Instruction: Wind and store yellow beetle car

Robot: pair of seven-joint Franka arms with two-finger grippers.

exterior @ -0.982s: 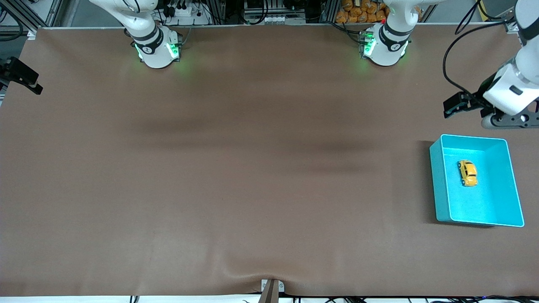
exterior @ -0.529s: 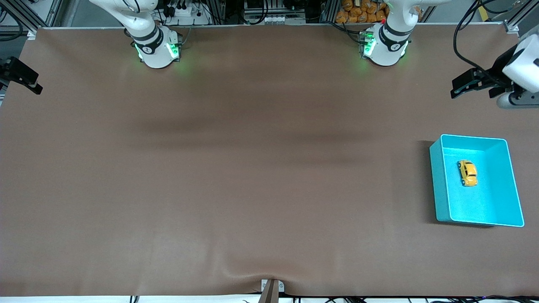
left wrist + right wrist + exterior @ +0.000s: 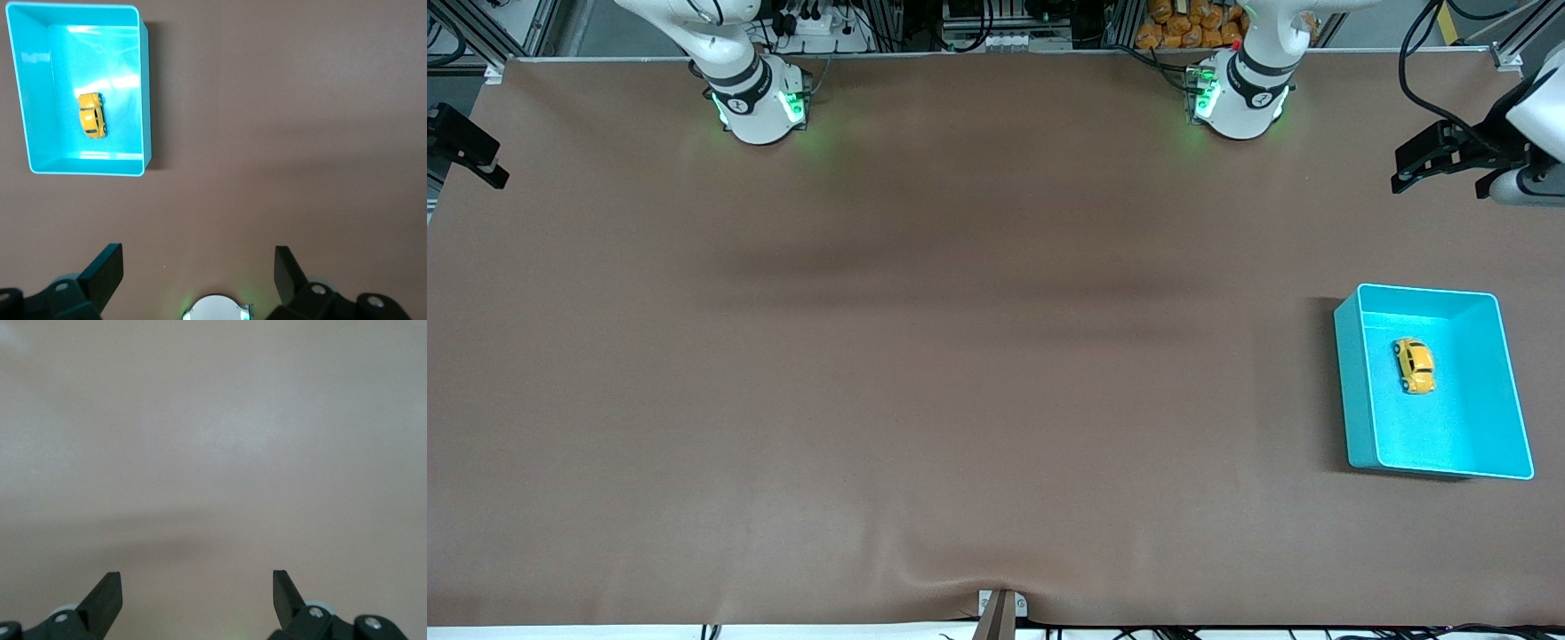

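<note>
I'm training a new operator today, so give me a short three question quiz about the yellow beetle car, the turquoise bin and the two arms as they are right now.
1. True or false: the yellow beetle car lies on the bare table.
2. Which option fits the left gripper? A: shut on the car. B: open, up over the table, holding nothing. C: inside the bin.
3. Toward which arm's end of the table does the turquoise bin stand?

Key:
1. False; it lies in the bin.
2. B.
3. The left arm's end. The right gripper is also open, with only bare table in its view.
</note>
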